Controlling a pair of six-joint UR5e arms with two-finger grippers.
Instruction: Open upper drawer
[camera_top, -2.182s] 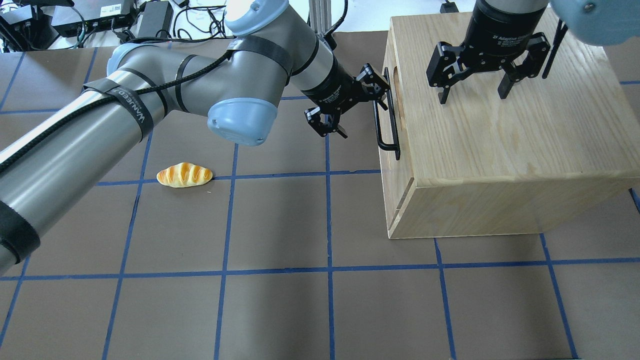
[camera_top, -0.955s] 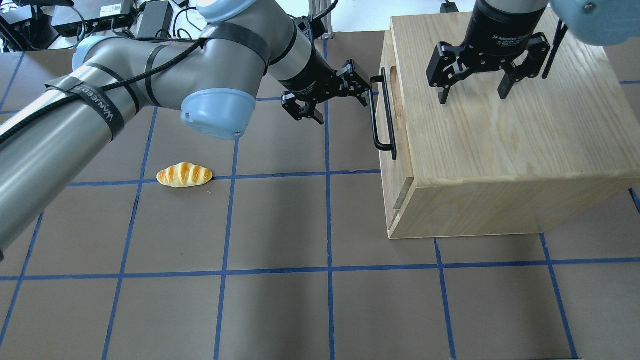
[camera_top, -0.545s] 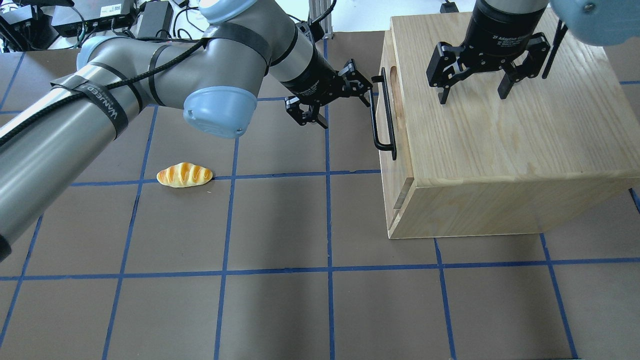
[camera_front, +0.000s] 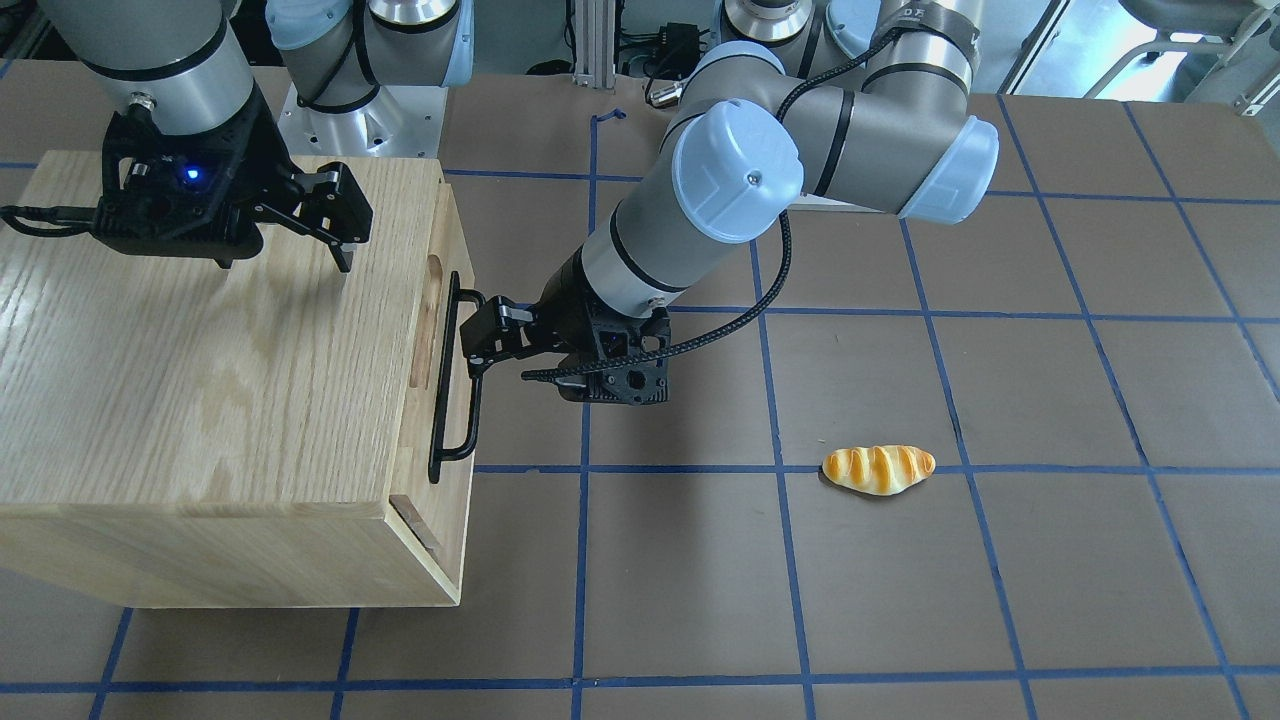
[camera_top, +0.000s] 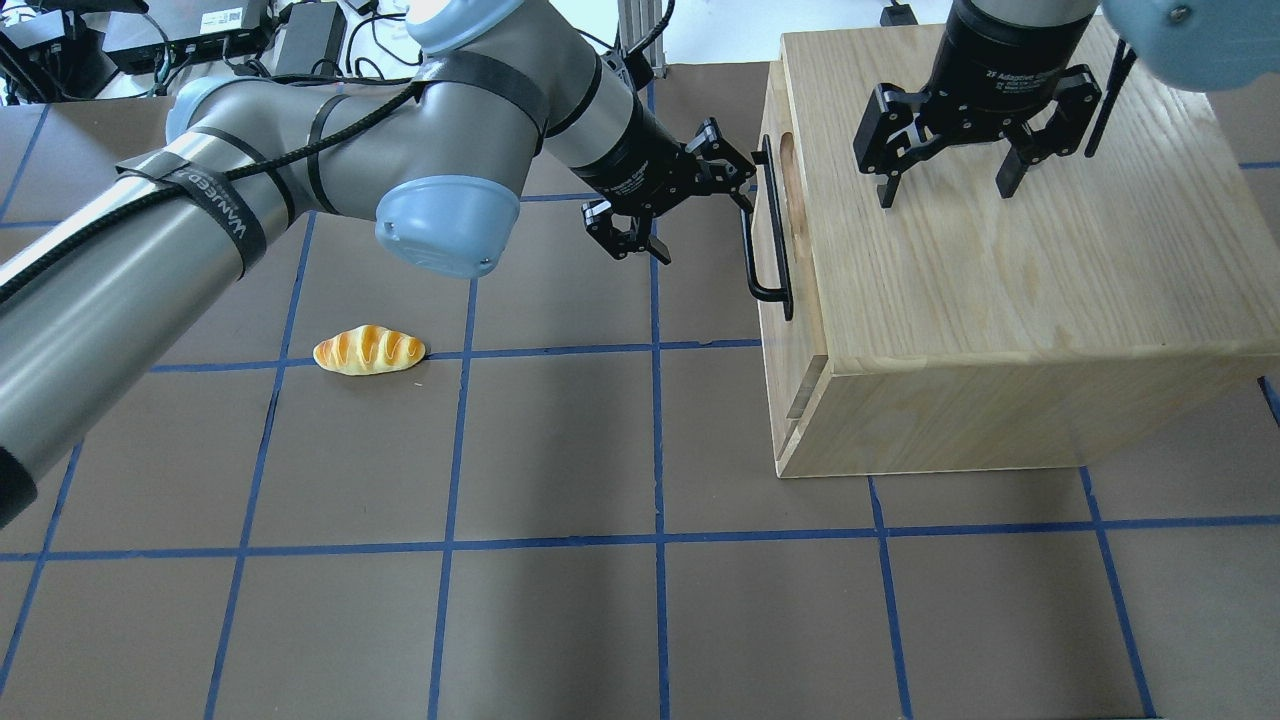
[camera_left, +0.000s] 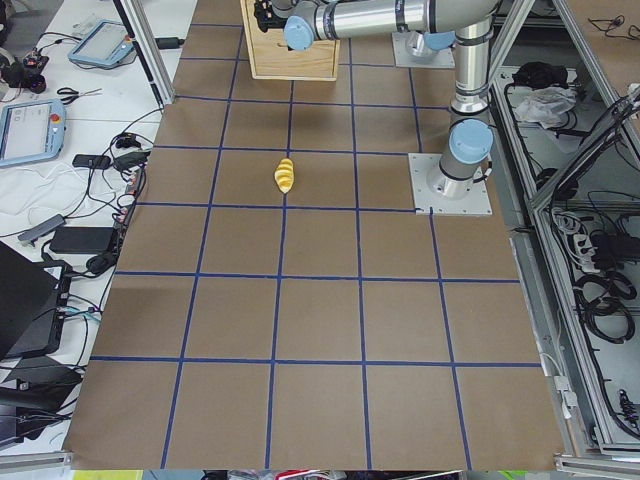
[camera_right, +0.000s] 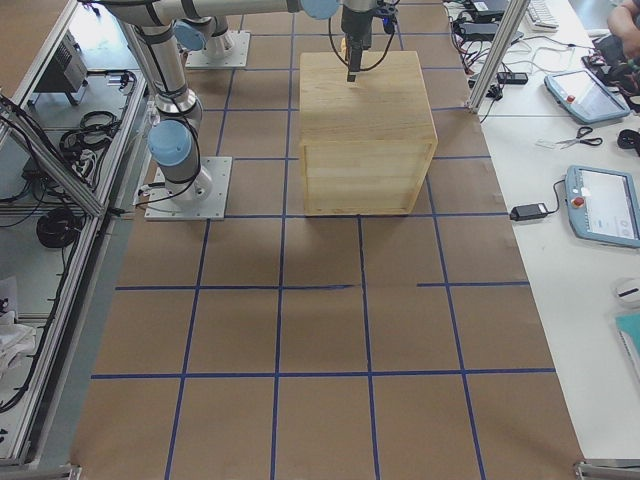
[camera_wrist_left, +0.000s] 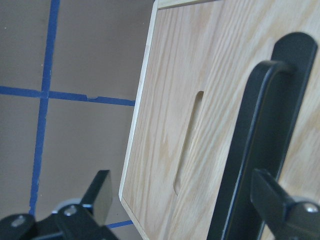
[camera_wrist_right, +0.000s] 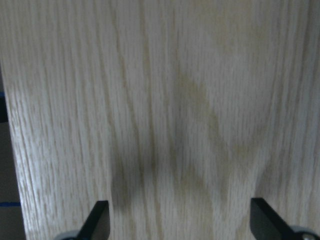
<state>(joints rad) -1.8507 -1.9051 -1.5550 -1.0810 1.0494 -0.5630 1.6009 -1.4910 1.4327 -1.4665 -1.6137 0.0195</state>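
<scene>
The upper drawer (camera_top: 808, 335) is the top front panel of a light oak cabinet (camera_top: 1000, 280) and stands pulled out a little. Its black bar handle (camera_top: 765, 235) and oblong notch (camera_wrist_left: 187, 145) face my left gripper (camera_top: 690, 205). The left gripper is open, with one fingertip right by the handle's far end and not closed on it. In the left wrist view the handle (camera_wrist_left: 260, 150) lies just inside one finger (camera_wrist_left: 280, 205). My right gripper (camera_top: 945, 185) is open and empty, hovering over the cabinet top (camera_wrist_right: 175, 100).
A toy bread roll (camera_top: 369, 350) lies on the brown mat left of the cabinet in the top view, right of it in the front view (camera_front: 878, 469). The mat carries a blue tape grid. Cables and electronics sit beyond the far left edge.
The drawer slid out a little with the left gripper, which then drew back. It has since moved back to the handle's far end. The right arm has not moved.
</scene>
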